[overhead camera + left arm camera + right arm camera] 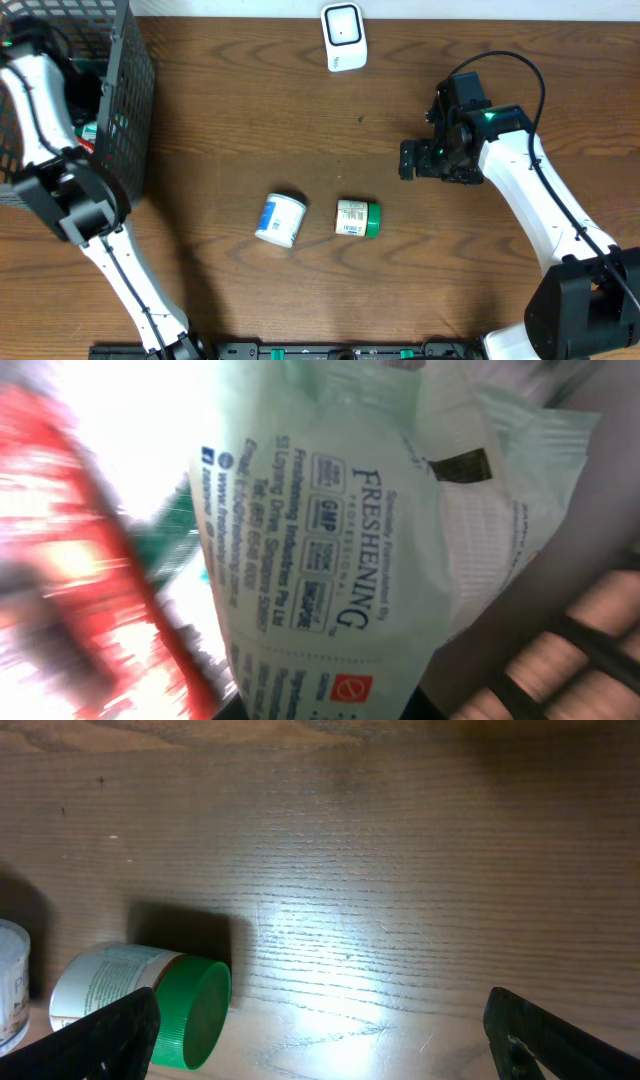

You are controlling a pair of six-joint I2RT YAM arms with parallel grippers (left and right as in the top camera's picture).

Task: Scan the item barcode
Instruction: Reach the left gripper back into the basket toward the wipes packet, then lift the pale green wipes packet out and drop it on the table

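Observation:
A pale green printed packet [370, 550] fills the left wrist view and runs down between the dark jaws of my left gripper [330, 712], which is shut on it. That gripper is inside the grey plastic basket [135, 90], hidden in the overhead view. A green-capped bottle [356, 218] with a barcode label lies on its side mid-table, beside a white jar with a blue label [281, 219]. My right gripper [406, 160] hovers open to the right of them. In the right wrist view its fingers [110, 1035] stand wide apart, the bottle [150, 1005] at the left one.
A white scanner [343, 37] stands at the back edge of the wooden table [250, 120]. The basket occupies the far left corner and holds a red item [70, 590] next to the packet. The white jar's edge [10, 985] shows at the far left of the right wrist view.

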